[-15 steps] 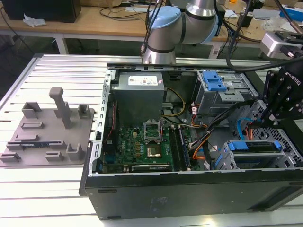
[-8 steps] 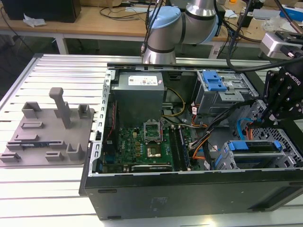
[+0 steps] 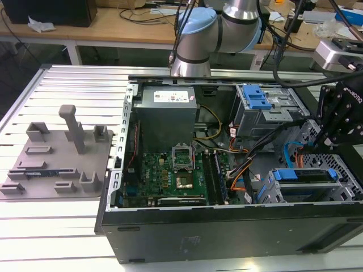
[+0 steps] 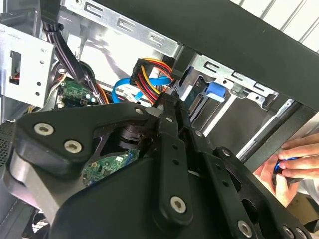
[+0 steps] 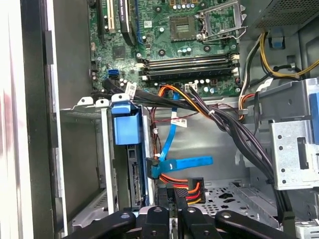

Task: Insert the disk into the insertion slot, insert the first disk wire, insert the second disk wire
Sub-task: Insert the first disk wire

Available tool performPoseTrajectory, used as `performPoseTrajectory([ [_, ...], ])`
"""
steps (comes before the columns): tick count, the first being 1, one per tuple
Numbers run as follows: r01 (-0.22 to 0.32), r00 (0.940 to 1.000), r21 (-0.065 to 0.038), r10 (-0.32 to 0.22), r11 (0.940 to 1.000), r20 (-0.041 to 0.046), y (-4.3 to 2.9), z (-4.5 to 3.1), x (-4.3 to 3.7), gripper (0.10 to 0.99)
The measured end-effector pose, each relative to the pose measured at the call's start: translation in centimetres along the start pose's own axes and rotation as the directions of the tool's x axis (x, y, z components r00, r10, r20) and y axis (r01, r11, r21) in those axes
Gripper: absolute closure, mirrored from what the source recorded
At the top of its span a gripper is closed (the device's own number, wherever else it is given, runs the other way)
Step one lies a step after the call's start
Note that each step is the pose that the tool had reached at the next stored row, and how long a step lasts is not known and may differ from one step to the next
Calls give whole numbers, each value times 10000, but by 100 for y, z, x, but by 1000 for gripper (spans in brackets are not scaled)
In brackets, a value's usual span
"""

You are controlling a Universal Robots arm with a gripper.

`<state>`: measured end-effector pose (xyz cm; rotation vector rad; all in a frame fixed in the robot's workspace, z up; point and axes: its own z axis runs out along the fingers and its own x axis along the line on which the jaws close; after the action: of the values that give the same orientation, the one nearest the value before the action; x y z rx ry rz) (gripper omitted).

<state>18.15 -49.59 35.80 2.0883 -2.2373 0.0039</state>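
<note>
Open computer case point(image 3: 170, 226) on a slotted table point(image 3: 57, 85). The disk point(image 5: 124, 130) sits in the insertion slot point(image 5: 82, 107). My gripper point(image 5: 171, 211), nearly closed, its opening or closing untellable, is beside the power plug point(image 5: 193, 187), which is probably rigid-shelled with limp wires, so hold the shell.

Well ahead of my pincer point(image 5: 172, 214) lies the green motherboard point(image 5: 189, 50), with a black cable bundle point(image 5: 234, 124) running between us. The power supply point(image 3: 167, 107) sits farther off, and the grey fixture plate point(image 3: 57, 153) farthest, outside the case point(image 3: 227, 226).
</note>
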Motion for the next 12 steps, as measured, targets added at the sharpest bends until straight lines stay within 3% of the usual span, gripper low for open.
performPoseTrajectory([
  [5, 271, 9995, 13, -271, 9996, -130, -15, 3, 23, 922],
  [12, 310, 9994, 16, -310, 9995, -139, -15, 27, 100, 922],
])
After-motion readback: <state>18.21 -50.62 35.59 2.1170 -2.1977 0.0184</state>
